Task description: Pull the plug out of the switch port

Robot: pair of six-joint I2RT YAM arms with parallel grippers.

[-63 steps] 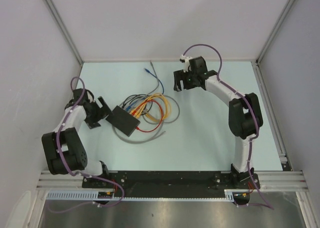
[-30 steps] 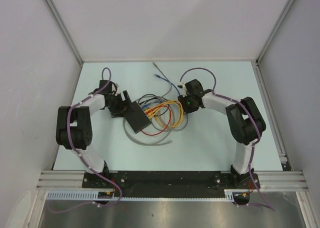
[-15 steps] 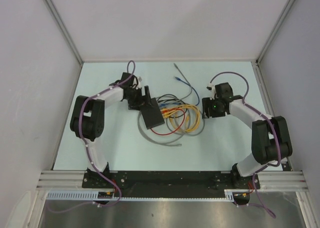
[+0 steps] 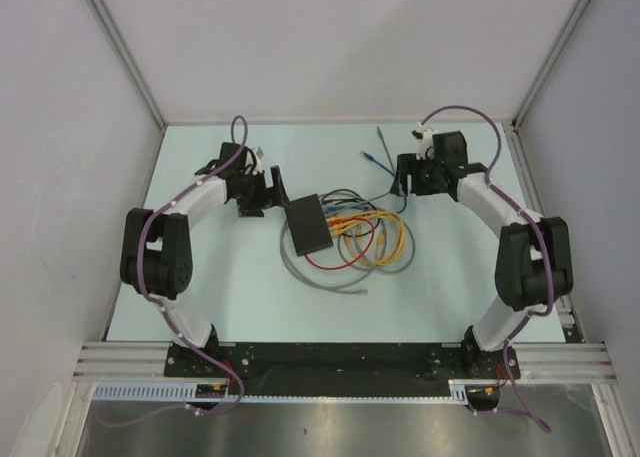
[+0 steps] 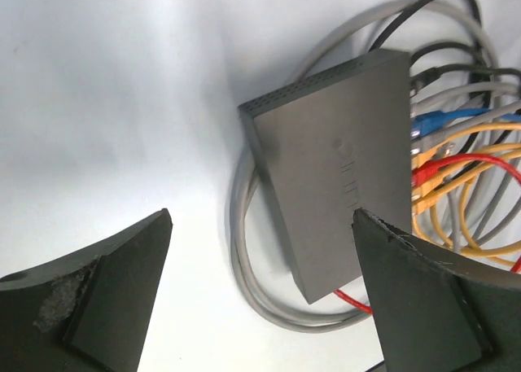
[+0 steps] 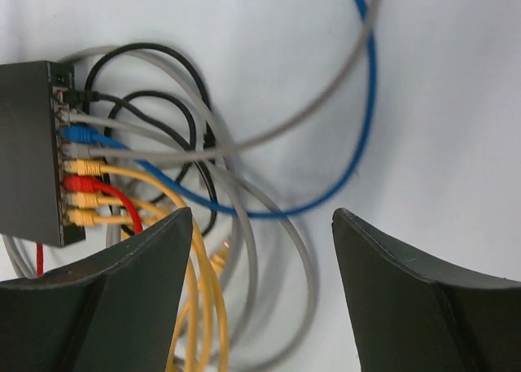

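The switch (image 4: 308,224) is a flat black box lying mid-table, with its ports facing right. Black, grey, blue, yellow and red plugs (image 6: 81,175) sit in a row along its port edge (image 6: 59,156). My left gripper (image 4: 268,189) hovers just left of the switch (image 5: 342,177), open, with nothing between its fingers (image 5: 122,291). The right gripper (image 4: 405,174) hangs open above the cable tangle, right of the switch, holding nothing. One loose yellow plug (image 6: 220,254) lies among the loops.
Yellow, red and grey cable loops (image 4: 375,247) spread right of and in front of the switch. A blue cable end (image 4: 370,158) and a grey one (image 4: 380,132) lie toward the back wall. Grey walls enclose the table on three sides.
The switch and its cables have slid right. My left gripper has drawn back left from the switch and stayed open. The right gripper has moved toward the back and opened.
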